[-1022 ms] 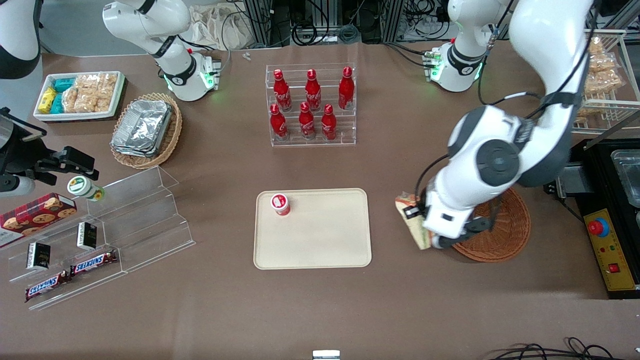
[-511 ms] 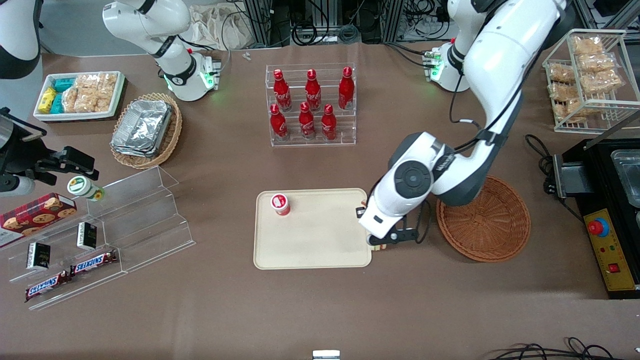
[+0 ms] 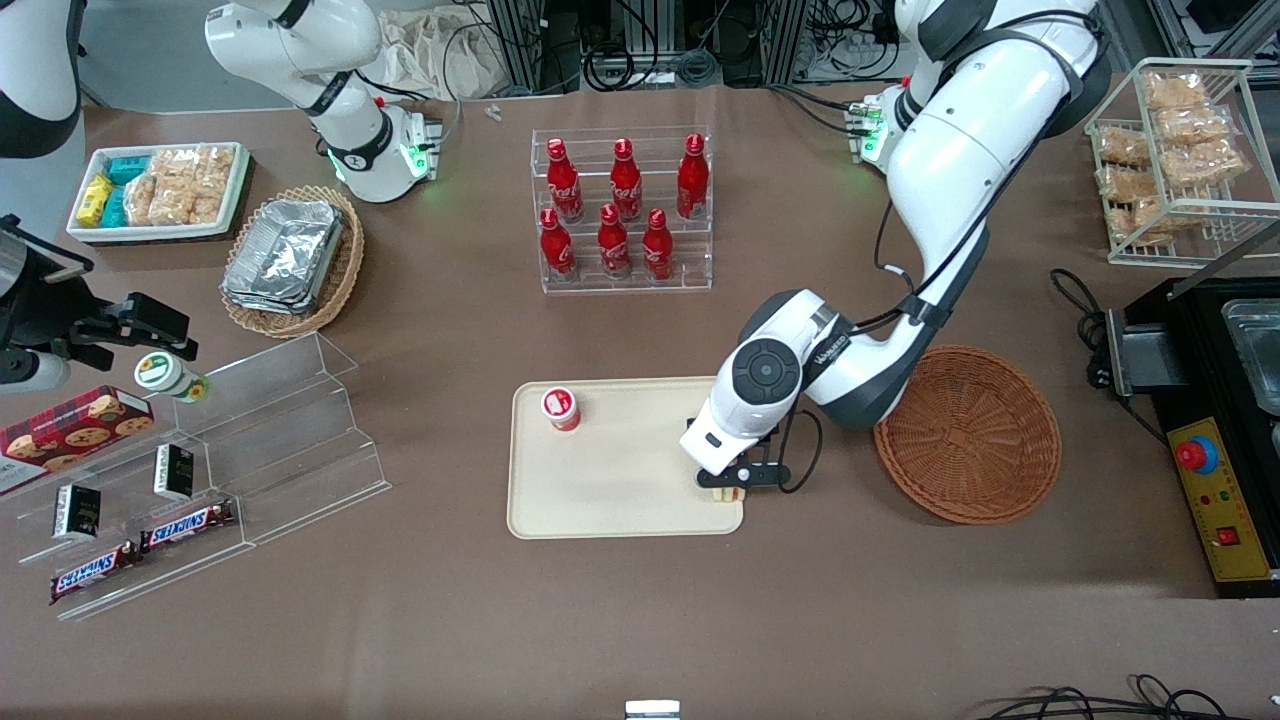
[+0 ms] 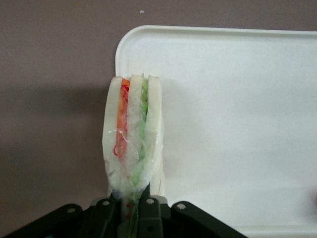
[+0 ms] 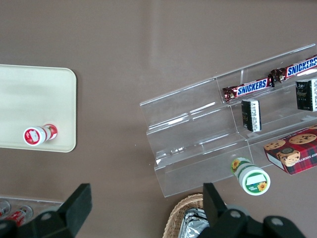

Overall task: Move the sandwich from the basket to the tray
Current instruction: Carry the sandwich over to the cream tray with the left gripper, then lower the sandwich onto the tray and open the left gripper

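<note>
The tool (image 3: 727,487) is clamping the wrapped sandwich (image 4: 132,144) by its narrow end, holding it over the corner of the tray (image 3: 620,500) nearest the basket (image 3: 968,434). The basket is sitting on the desk (image 3: 640,620) at the tray's three o'clock. A red cup (image 3: 561,408) is standing on the tray at the tool's ten o'clock.

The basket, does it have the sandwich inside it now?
No. The basket holds nothing, and the sandwich is held in the shut gripper above the corner of the tray.
</note>
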{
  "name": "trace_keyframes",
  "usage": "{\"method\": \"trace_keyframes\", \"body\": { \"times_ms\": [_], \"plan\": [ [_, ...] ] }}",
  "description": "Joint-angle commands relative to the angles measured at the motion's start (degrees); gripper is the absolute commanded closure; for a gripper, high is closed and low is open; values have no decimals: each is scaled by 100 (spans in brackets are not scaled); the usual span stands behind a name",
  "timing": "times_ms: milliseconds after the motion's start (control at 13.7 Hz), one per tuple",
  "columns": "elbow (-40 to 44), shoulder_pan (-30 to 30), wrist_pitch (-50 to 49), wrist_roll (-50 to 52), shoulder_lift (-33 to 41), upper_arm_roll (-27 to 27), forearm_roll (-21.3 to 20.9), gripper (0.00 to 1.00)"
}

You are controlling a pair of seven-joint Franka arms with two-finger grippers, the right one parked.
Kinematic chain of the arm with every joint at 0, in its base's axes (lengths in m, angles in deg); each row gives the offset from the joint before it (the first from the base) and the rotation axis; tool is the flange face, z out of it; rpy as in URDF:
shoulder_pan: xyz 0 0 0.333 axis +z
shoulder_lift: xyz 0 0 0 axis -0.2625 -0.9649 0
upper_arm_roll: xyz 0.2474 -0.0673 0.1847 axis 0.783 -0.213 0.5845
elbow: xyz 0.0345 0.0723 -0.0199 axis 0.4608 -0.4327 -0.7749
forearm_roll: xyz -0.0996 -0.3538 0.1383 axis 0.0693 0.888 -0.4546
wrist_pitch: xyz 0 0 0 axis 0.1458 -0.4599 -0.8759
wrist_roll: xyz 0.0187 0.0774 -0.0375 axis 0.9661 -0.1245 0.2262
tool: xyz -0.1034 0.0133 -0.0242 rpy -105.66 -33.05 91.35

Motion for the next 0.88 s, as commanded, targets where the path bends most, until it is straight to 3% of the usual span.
{"method": "trace_keyframes", "body": {
  "times_ms": [0,292,365,438,511,803],
  "plan": [
    [197,-313,-18,6,-117,33,-143,100],
    [188,-342,-18,15,-161,42,-134,100],
    [179,-342,-18,33,-170,42,-117,74],
    [171,-342,-18,15,-196,42,-134,25],
    [188,-342,-18,24,-231,42,-134,0],
    [188,-307,-27,41,-153,42,-117,0]
  ]
}}
